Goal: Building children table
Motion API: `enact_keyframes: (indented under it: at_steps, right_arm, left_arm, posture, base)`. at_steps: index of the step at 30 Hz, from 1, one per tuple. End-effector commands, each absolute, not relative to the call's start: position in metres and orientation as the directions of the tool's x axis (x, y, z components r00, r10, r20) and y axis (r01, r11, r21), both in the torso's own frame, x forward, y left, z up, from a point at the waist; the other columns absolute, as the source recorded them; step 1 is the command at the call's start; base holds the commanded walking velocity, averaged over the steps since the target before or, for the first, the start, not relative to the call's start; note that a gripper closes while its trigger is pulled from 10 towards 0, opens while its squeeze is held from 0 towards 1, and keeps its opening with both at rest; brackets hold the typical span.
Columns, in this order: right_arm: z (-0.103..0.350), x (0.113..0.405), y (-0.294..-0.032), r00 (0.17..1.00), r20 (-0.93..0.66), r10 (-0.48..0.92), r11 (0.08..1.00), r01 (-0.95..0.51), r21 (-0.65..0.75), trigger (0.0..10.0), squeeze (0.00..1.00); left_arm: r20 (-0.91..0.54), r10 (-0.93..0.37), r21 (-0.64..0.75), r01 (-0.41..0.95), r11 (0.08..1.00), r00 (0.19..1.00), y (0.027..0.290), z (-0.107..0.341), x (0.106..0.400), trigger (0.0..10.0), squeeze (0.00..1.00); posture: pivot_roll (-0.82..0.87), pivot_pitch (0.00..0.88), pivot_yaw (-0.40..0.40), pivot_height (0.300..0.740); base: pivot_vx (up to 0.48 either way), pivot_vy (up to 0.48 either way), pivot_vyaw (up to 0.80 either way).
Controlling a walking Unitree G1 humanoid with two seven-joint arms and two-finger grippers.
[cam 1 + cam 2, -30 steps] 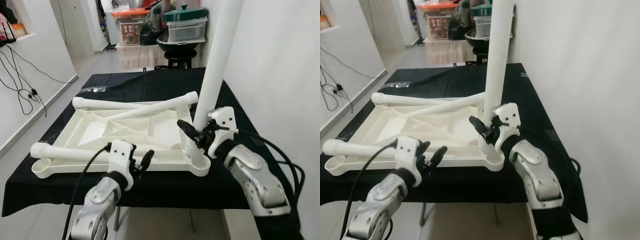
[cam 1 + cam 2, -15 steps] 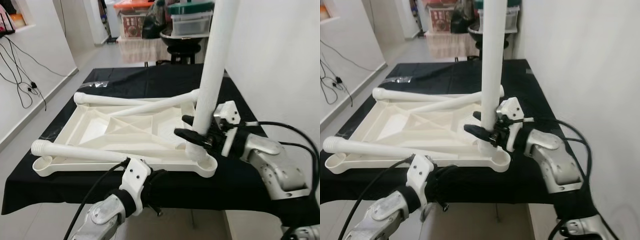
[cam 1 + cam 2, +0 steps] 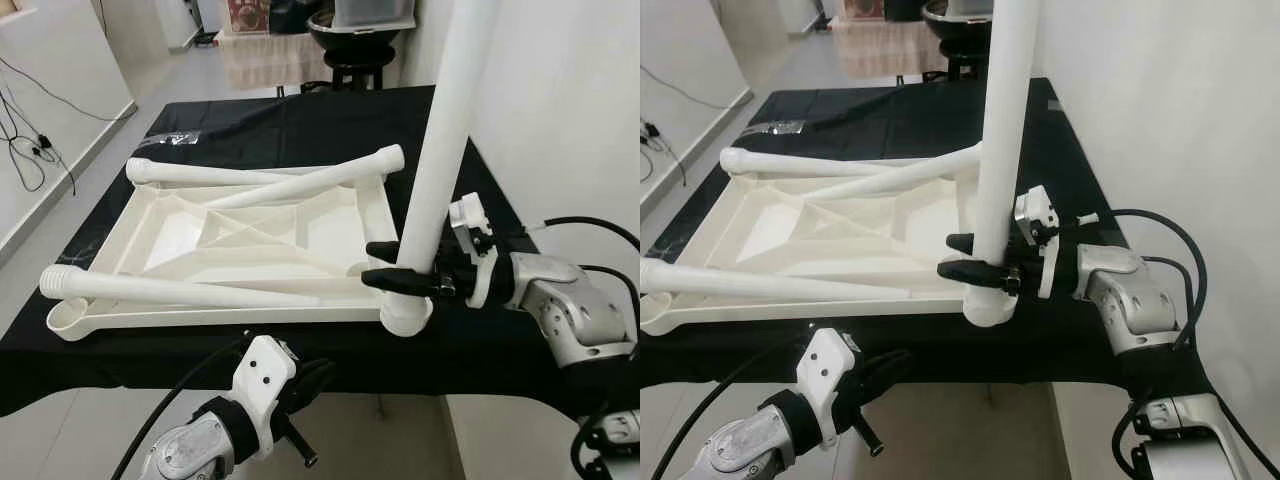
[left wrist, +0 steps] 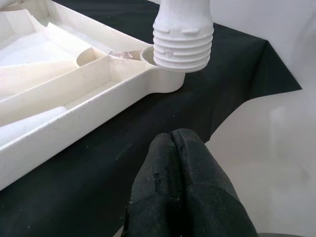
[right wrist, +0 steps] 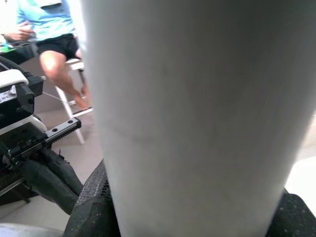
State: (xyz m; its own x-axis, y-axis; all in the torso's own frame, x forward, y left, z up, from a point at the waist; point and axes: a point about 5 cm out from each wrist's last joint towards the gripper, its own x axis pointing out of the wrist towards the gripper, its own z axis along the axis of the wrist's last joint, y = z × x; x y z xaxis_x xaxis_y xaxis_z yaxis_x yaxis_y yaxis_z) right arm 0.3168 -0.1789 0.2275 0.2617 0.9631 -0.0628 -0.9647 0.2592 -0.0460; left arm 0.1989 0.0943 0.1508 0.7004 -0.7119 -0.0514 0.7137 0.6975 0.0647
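Note:
A white plastic table top [image 3: 190,240] lies upside down on a black-covered table. One white leg [image 3: 445,140] is held upright just above the near right corner socket [image 3: 405,315]. My right gripper [image 3: 371,264] is shut on this leg just above the socket, one finger on each side. A loose leg [image 3: 180,290] lies along the near edge, its threaded end [image 4: 182,44] beside the near left socket. Two more legs [image 3: 220,175] lie crossed at the far side. My left gripper [image 3: 318,374] hangs in front of the table's front edge, its fingers [image 4: 173,148] pressed together on nothing.
The black cloth [image 3: 300,120] covers the table and hangs over its edges. A white wall [image 3: 560,120] runs close along the right side. A stool and storage boxes [image 3: 350,20] stand beyond the table. Cables [image 3: 30,150] trail at the left. A person sits on a chair [image 5: 49,29].
My left gripper has moved back and slightly down from the table top's front edge and shut. My right gripper has turned level around the upright leg. The camera has tilted down.

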Motion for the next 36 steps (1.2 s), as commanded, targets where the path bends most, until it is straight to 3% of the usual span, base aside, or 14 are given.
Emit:
enact_keyframes:
  at_steps: [1, 6, 21, 28, 32, 36]
  right_arm:
    - [0.232, 0.316, -0.177, 0.227, -0.061, 0.972, 0.224, -0.973, -0.047, 10.0, 0.0]
    - [0.25, 0.323, -0.166, 0.2, 0.023, 0.979, 0.202, -0.975, -0.097, 10.0, 0.0]
    - [0.244, 0.336, -0.171, 0.207, -0.021, 0.978, 0.205, -0.975, -0.088, 10.0, 0.0]
    - [0.243, 0.34, -0.178, 0.21, -0.043, 0.977, 0.206, -0.975, -0.081, 10.0, 0.0]
    - [0.248, 0.335, -0.188, 0.152, -0.05, 0.987, 0.15, -0.987, -0.054, 10.0, 0.0]
    - [0.247, 0.335, -0.191, 0.155, -0.058, 0.986, 0.152, -0.987, -0.052, 10.0, 0.0]
  left_arm:
    - [-0.076, -0.7, 0.064, 0.704, 0.707, 0.71, 0.098, 0.149, 0.196, 10.0, 0.0]
    - [-0.07, -0.704, 0.038, 0.707, 0.706, 0.707, 0.099, 0.153, 0.188, 10.0, 0.0]
    - [-0.067, -0.713, 0.036, 0.716, 0.698, 0.698, 0.1, 0.159, 0.177, 10.0, 0.0]
    - [-0.075, -0.714, 0.035, 0.717, 0.696, 0.696, 0.101, 0.161, 0.175, 10.0, 0.0]
    - [-0.078, -0.713, 0.032, 0.717, 0.696, 0.696, 0.101, 0.162, 0.176, 10.0, 0.0]
    - [-0.079, -0.714, 0.031, 0.718, 0.695, 0.695, 0.101, 0.162, 0.176, 10.0, 0.0]
  posture:
    - [-0.02, 0.227, 0.049, 0.74]
    - [0.0, 0.265, 0.047, 0.74]
    - [0.03, 0.302, 0.048, 0.74]
    - [0.03, 0.31, 0.051, 0.74]
    - [0.03, 0.313, 0.056, 0.74]
    - [0.03, 0.315, 0.058, 0.74]
  base:
    - [0.0, 0.0, 0.0]
    - [0.0, 0.0, 0.0]
    - [0.0, 0.0, 0.0]
    - [0.0, 0.0, 0.0]
    - [0.0, 0.0, 0.0]
    - [0.0, 0.0, 0.0]
